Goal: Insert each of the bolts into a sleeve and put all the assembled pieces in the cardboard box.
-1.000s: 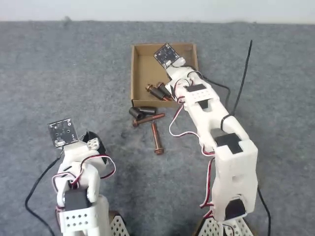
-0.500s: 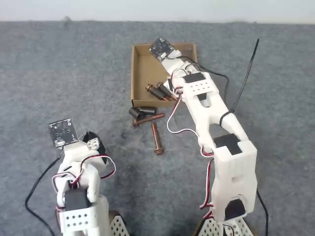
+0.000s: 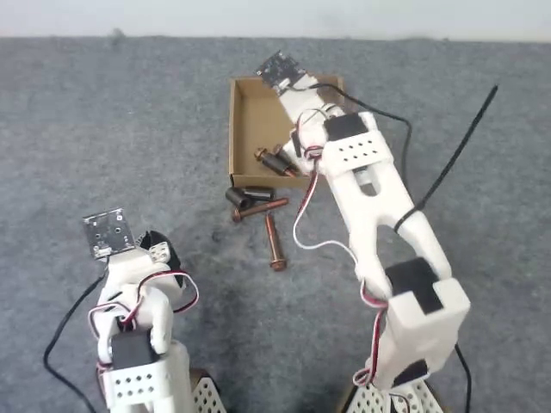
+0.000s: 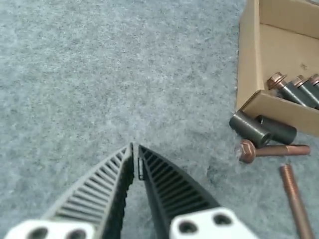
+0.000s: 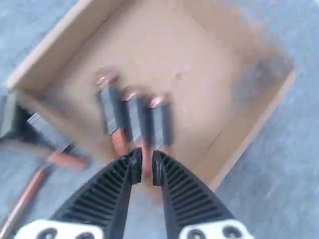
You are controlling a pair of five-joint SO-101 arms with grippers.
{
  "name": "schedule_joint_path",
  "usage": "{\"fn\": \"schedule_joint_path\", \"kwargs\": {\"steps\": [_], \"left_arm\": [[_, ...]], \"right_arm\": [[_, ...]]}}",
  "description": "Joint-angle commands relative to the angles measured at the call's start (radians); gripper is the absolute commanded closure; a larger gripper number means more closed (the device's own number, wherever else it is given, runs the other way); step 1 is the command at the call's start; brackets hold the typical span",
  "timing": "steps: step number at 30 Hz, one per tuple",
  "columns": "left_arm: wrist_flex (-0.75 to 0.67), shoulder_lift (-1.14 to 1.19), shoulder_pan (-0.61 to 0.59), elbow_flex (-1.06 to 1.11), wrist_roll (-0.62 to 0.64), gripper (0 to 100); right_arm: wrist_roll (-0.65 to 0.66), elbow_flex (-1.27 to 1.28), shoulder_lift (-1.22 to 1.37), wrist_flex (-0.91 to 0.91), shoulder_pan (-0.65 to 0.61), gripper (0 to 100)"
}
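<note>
Since a second ago the right arm has lifted its wrist higher over the open brown cardboard box and swung its elbow out toward 3 o'clock; the left arm has kept still. In the high view the right arm stretches from 5 o'clock up to the box at 12 o'clock, while the left arm sits folded at 7 o'clock.

The right claw hangs above the box's wall, narrowed to a thin slit with nothing in it. Three dark sleeves with copper bolts lie side by side on the box floor just past its tips.

The left claw is pinched together and empty above the grey carpeted surface. Toward 2 o'clock from it, just outside the box's near corner, two loose dark sleeves lie touching each other. A copper bolt lies just beside them, and a second copper bolt lies nearer the arms.
</note>
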Motion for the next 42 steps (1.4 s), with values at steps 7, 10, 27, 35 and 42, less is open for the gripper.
{"fn": "schedule_joint_path", "kwargs": {"steps": [7,10,27,35,42], "left_arm": [[-0.028,-0.006,-0.006,-0.01,0.02,99],[-0.028,-0.006,-0.006,-0.01,0.02,99],[0.003,0.023,0.002,-0.033,0.015,99],[-0.181,0.465,-0.005,-0.157,-0.003,99],[-0.322,0.847,-0.115,-0.314,-0.002,99]], "right_arm": [[-0.028,-0.058,-0.157,0.361,-0.099,99.3],[-0.021,-0.055,-0.179,0.412,-0.105,99.3],[-0.075,-0.029,-0.182,0.463,-0.217,99.3],[-0.084,0.091,-0.182,0.265,-0.255,99.3],[-0.084,0.104,-0.163,0.179,-0.28,99.2]]}}
